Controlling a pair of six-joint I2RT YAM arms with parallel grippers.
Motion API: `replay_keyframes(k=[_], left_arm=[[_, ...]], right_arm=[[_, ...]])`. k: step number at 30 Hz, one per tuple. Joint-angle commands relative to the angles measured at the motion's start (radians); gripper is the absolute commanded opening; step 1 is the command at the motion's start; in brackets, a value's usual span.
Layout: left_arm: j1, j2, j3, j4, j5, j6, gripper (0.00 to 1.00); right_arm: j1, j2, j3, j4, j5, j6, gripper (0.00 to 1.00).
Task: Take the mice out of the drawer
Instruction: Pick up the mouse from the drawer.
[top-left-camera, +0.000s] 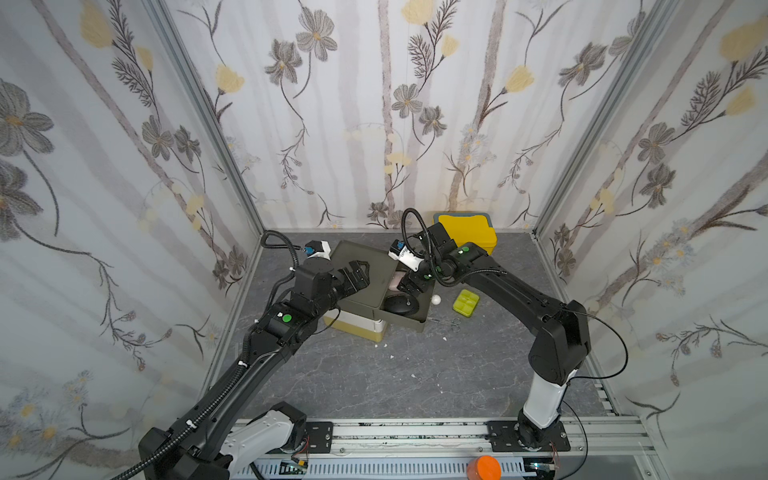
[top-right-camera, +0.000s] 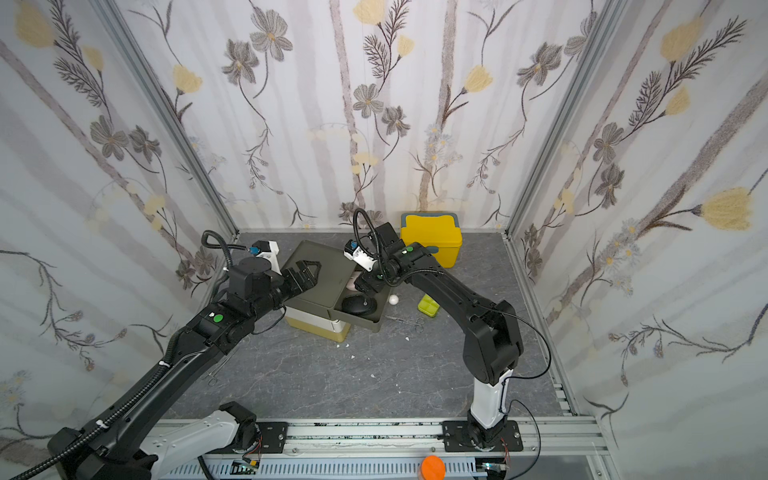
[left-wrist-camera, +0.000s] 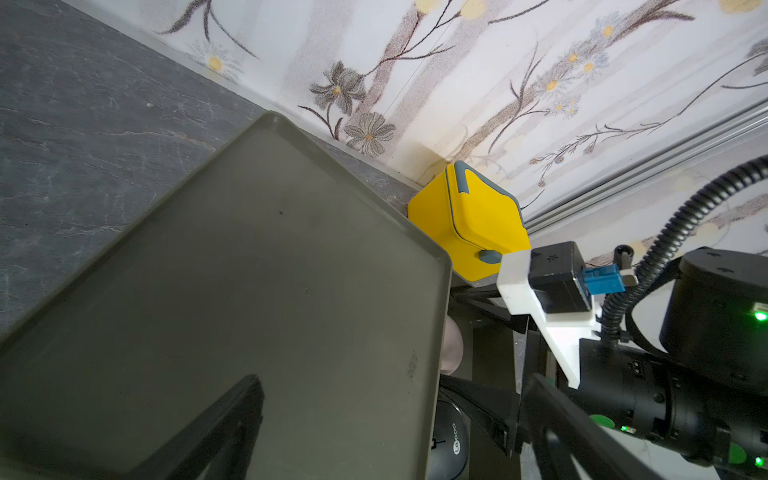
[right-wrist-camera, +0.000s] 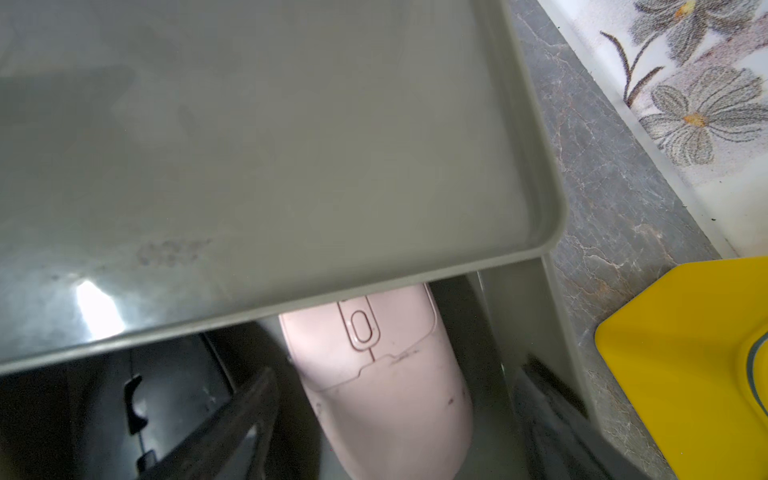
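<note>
Both top views are bright and evenly lit from overhead, and the walls bow at the edges. My arms cast soft shadows on the table top (top-left-camera: 395, 374). In my right wrist view there's white glare on the cabinet top (right-wrist-camera: 97, 309), a dim drawer (right-wrist-camera: 519, 332) and blurred right fingers (right-wrist-camera: 232, 419). In my left wrist view the yellow box (left-wrist-camera: 469, 220) is sharp and the left finger (left-wrist-camera: 224, 424) is soft.

Both top views look steeply down from high above the near edge, taking in the whole grey marbled bench (top-left-camera: 395, 374). Each wrist camera sits close over the olive-green plastic drawer cabinet (left-wrist-camera: 249, 291), angled toward the floral-papered far wall (left-wrist-camera: 498, 62); both catch its top and the yellow lidded box (left-wrist-camera: 469, 224).
</note>
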Motion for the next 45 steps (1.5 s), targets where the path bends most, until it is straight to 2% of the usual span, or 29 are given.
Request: replay_keyframes(k=[1, 17, 34, 45], left_arm=[[0.001, -0.003, 0.011, -0.010, -0.008, 0.022, 1.00], [0.003, 0.004, 0.020, -0.020, -0.014, 0.031, 1.00], [0.007, 0.006, 0.022, -0.020, -0.015, 0.036, 1.00], [0.009, 0.007, 0.022, -0.017, -0.007, 0.034, 1.00]], right_arm=[[-0.001, 0.012, 0.013, -0.023, -0.013, -0.036, 0.88], [-0.002, 0.074, 0.057, -0.034, -0.037, -0.053, 0.85], [-0.009, 0.057, 0.055, -0.043, -0.008, -0.044, 0.67], [-0.013, 0.010, 0.029, -0.024, 0.013, -0.030, 0.65]])
